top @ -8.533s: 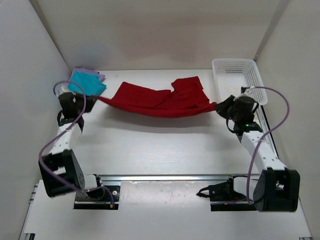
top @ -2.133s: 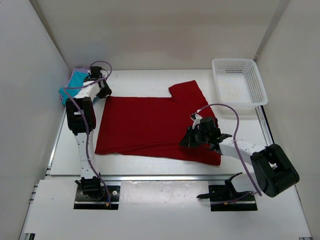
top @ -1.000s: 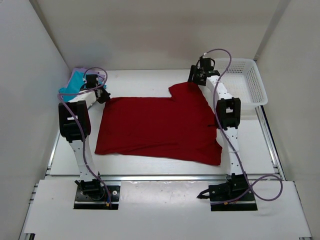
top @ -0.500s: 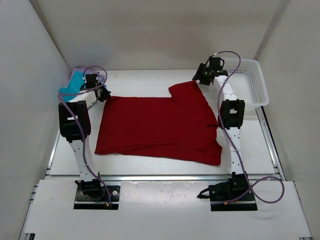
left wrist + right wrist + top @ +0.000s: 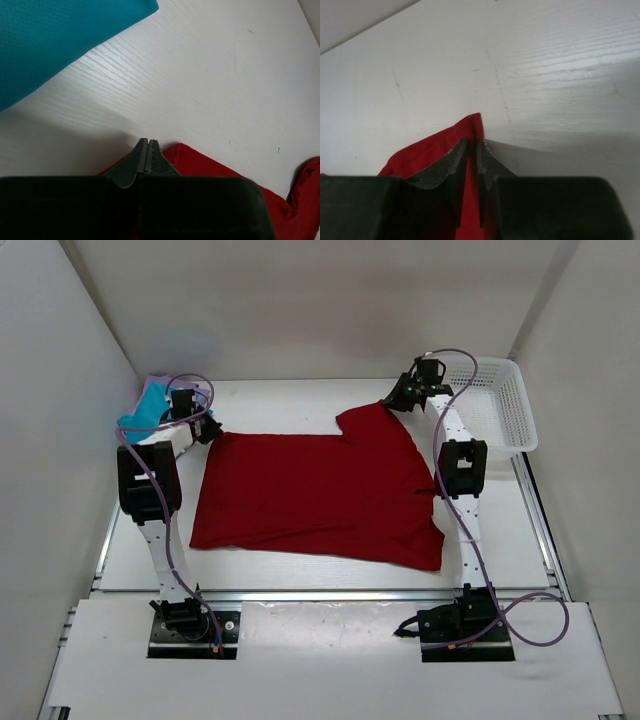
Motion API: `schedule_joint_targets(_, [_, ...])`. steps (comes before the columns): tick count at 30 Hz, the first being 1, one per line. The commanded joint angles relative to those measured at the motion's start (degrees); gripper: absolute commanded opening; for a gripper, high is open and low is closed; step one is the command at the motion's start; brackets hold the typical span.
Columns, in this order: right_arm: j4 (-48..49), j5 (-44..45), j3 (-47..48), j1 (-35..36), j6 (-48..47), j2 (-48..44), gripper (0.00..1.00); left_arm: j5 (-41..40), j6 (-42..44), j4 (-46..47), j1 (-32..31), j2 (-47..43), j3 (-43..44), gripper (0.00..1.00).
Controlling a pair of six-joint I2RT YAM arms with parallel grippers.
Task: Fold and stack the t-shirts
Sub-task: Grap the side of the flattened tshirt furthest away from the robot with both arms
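- The dark red t-shirt (image 5: pixel 315 490) lies spread flat across the middle of the surface (image 5: pixel 300 405), with one sleeve reaching toward the far right.
- Left jaws: clenched, pressed flat together, sitting at the shirt's far-left corner.
- In the left wrist view, red cloth shows right at the tips and on both sides below them. You can't tell whether any of it is nipped between them.
- Right jaws: grasping the far sleeve tip of the dark red t-shirt. In the right wrist view a strip of red cloth runs up the narrow gap between them, and its point pokes out just past the tips.
- The teal t-shirt (image 5: pixel 140 415) sits at the far-left edge of the surface, near the left jaws but apart from them. The left wrist view cuts it off at the top-left corner.
- The lavender t-shirt (image 5: pixel 155 382) shows only as a sliver behind the teal one; the rest is hidden.
- In both wrist views a black gripper body fills the bottom, so you can't see the cloth under it.
- The white mesh basket (image 5: pixel 516 405) stands at the far right, near the right jaws and apart from the red shirt. A purple cable (image 5: pixel 455 354) loops over its left end.
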Motion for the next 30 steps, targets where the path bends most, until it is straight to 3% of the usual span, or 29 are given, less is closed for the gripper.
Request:
schedule_joint_targets(1, [1.46, -1.27, 2.42, -0.81, 1.38, 1.50, 0.11, 1.80, -0.61, 1.83, 0.32, -4.46, -1.60, 0.00])
schedule_joint_targets(4, [2.34, -3.02, 3.74, -0.89, 2.17, 1.76, 0.00, 1.45, -0.43, 2.00, 0.41, -4.82, -2.22, 0.00])
schedule_joint_targets(11, [-5.19, -1.79, 12.08, -1.16, -2.65, 0.71, 0.00, 1.54, -0.17, 2.62, 0.41, -6.13, -3.01, 0.00])
schedule_joint_targets(18, [-18.55, -0.12, 11.75, -1.42, -11.88, -5.43, 0.01, 2.41, -1.22, 3.41, 1.54, -9.47, -5.11, 0.00])
schedule_joint_targets(23, [-26.39, -3.45, 7.97, -3.09, -16.45, -7.28, 0.00, 0.22, -0.52, 2.37, 1.11, -10.27, -4.86, 0.00])
schedule_joint_targets(30, [-25.35, -0.66, -13.61, -1.34, -21.29, -24.92, 0.00, 3.03, -1.22, 4.29, 4.28, -15.26, -12.22, 0.00])
